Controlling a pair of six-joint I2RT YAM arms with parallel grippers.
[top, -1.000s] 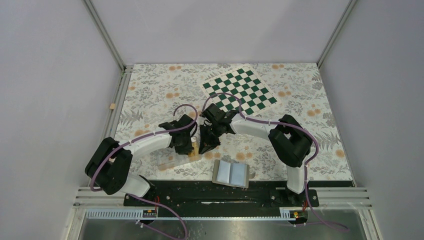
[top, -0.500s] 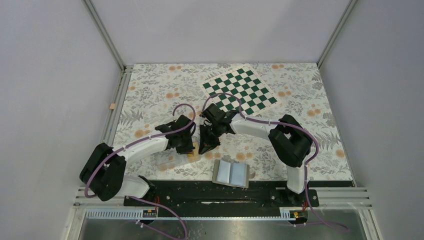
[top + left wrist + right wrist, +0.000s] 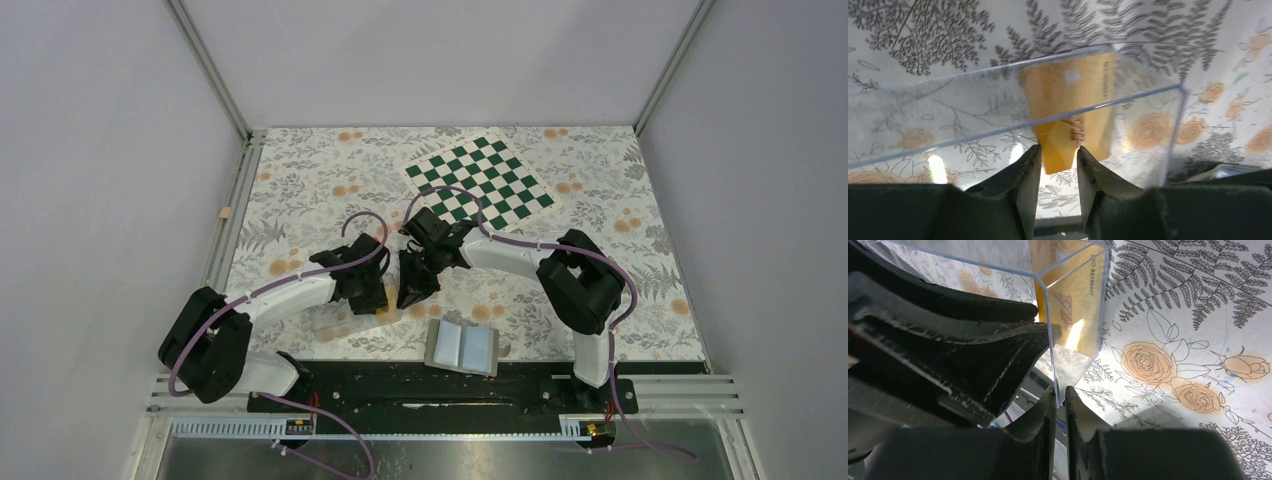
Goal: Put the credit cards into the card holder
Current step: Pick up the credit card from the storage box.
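Orange-yellow credit cards (image 3: 1068, 110) lean inside a clear plastic tray (image 3: 998, 85), and show through its wall (image 3: 1070, 315) in the right wrist view. My left gripper (image 3: 1058, 152) is open inside the tray. One card's lower corner sits just beyond the gap between its fingertips, untouched. My right gripper (image 3: 1060, 392) is shut on the tray's thin wall at a corner. From above, both grippers (image 3: 372, 298) (image 3: 412, 292) meet at the tray (image 3: 335, 318). The grey card holder (image 3: 463, 347) lies open near the front edge, its pale pockets facing up.
A green-and-white chessboard (image 3: 478, 180) lies at the back right of the floral tablecloth (image 3: 300, 190). The left arm's black fingers (image 3: 948, 340) fill the left side of the right wrist view. Metal rails run along the near edge (image 3: 450, 385).
The left arm's elbow has swung down toward the near-left corner while its gripper stayed at the tray. The right arm and the card holder have not moved.
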